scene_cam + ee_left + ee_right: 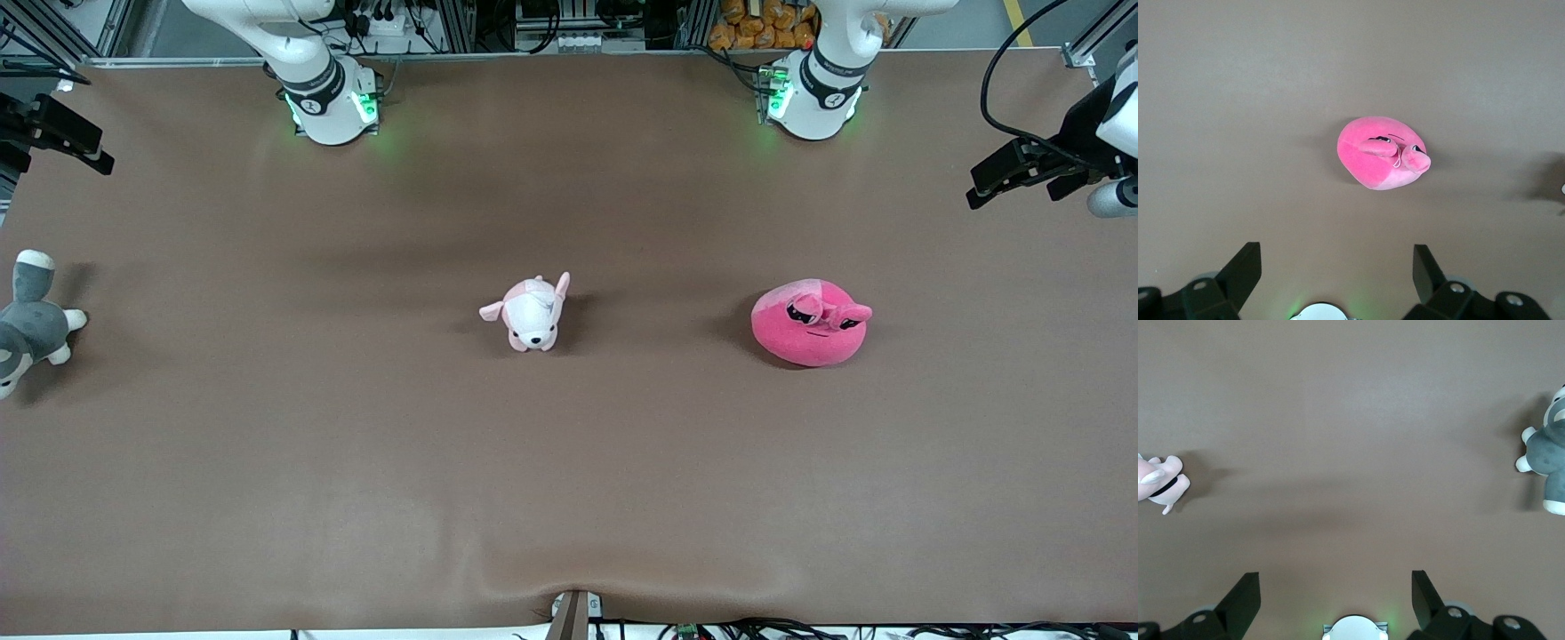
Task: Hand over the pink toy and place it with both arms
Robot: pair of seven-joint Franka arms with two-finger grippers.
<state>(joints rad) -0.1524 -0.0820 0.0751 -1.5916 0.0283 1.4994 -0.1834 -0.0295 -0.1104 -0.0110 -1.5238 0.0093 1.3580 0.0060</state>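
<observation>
The pink toy (pixel 811 323), a round hot-pink plush with dark sleepy eyes, lies on the brown table toward the left arm's end. It also shows in the left wrist view (pixel 1381 153). My left gripper (pixel 987 182) hangs high over the left arm's end of the table, open and empty (pixel 1337 257), well apart from the toy. My right gripper (pixel 67 142) hangs high over the right arm's end, open and empty (pixel 1335 583).
A pale pink-and-white puppy plush (pixel 531 313) sits mid-table and shows at the edge of the right wrist view (pixel 1161 480). A grey-and-white plush animal (pixel 31 324) lies at the right arm's end (pixel 1548 453). The brown table cover (pixel 569 498) has a wrinkle at its near edge.
</observation>
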